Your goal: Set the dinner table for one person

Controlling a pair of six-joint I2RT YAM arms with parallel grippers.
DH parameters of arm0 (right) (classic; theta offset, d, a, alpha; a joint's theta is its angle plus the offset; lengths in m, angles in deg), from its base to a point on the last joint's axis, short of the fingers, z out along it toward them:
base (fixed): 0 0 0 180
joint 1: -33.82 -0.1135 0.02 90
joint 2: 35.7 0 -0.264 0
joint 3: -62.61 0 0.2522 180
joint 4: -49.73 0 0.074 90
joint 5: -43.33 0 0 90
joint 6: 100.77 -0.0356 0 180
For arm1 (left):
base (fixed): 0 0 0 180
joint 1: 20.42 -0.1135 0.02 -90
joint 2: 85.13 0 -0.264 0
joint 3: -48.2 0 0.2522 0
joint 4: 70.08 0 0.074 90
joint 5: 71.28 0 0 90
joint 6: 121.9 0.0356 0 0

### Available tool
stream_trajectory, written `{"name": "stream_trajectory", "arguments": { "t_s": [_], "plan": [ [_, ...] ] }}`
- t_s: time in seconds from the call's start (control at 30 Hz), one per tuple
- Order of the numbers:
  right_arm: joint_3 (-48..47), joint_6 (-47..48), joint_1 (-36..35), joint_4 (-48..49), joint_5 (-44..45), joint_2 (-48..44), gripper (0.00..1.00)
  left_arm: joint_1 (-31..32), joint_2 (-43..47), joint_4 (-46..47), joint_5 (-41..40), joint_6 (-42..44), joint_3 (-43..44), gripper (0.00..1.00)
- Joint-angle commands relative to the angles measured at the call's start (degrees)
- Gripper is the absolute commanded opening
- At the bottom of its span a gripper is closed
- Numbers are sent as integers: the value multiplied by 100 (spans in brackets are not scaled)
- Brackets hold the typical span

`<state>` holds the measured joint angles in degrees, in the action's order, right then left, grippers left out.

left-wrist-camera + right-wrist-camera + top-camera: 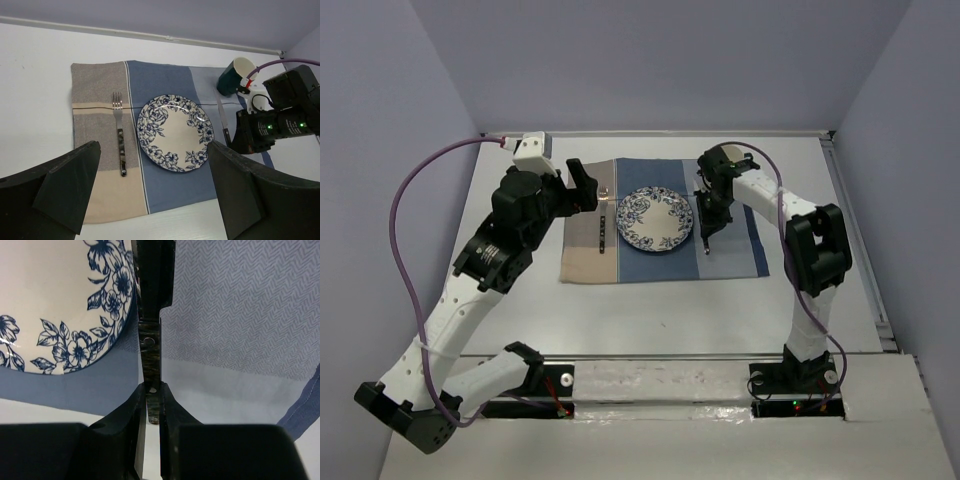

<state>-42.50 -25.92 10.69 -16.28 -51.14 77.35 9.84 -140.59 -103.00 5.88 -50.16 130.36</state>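
Right wrist: knife (151, 357) beside plate (55, 295) rim

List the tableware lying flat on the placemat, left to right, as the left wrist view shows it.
fork → plate

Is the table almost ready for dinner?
Nearly. Done: the fork lies left of the plate on the placemat, and a mug stands by its far right corner. In hand: the right gripper is shut on the knife, just right of the plate. Left to do: letting it go. The left gripper is open and empty.
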Motion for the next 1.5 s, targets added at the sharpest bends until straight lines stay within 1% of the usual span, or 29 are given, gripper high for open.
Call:
{"name": "stream_trajectory", "arguments": {
  "t_s": [0.0,0.27,0.6,0.63,0.7,0.73,0.77,0.8,0.87,0.93,1.1,1.13,1.27,1.3,1.37,1.4,1.47],
  "plan": [
    [-357,127,72,557,192,84,0,-11,-26,88,-113,130,340,99],
    [-375,13,327,672,271,542,0,-11,-140,96,-87,130,358,99],
    [-427,-40,389,760,421,858,0,-11,-307,167,-61,112,349,99],
    [-436,-66,389,760,586,876,1,-11,-307,158,-61,121,349,99],
    [-410,-101,389,778,614,867,7,-12,-316,140,-69,112,349,99],
    [-401,-119,389,795,657,859,14,-11,-316,140,-78,112,349,99],
    [-375,-128,389,795,675,832,19,-11,-325,123,-96,121,349,99],
    [-366,-128,389,795,667,771,40,-11,-316,123,-113,130,349,99],
    [-322,-136,389,795,693,683,53,-11,-325,123,-131,139,332,99],
    [-304,-163,389,795,667,482,61,-20,-325,123,-166,156,340,99],
    [-199,-198,389,848,491,-151,66,-20,-334,70,-402,270,446,99],
    [-103,-198,389,865,221,-274,66,-20,-342,35,-473,288,463,99],
    [195,-216,389,1006,-255,-1099,67,-11,-316,-132,-746,402,481,99],
    [249,-190,389,1093,-448,-1510,68,-11,-299,-149,-807,446,516,99],
    [363,-154,389,1243,-598,-1978,69,-20,-299,-150,-834,464,595,99],
    [381,-128,389,1330,-634,-2468,69,-20,-307,-132,-808,464,717,99],
    [425,-102,389,1752,-660,-2997,99,-11,-351,-88,-764,446,867,99]
  ]
}}
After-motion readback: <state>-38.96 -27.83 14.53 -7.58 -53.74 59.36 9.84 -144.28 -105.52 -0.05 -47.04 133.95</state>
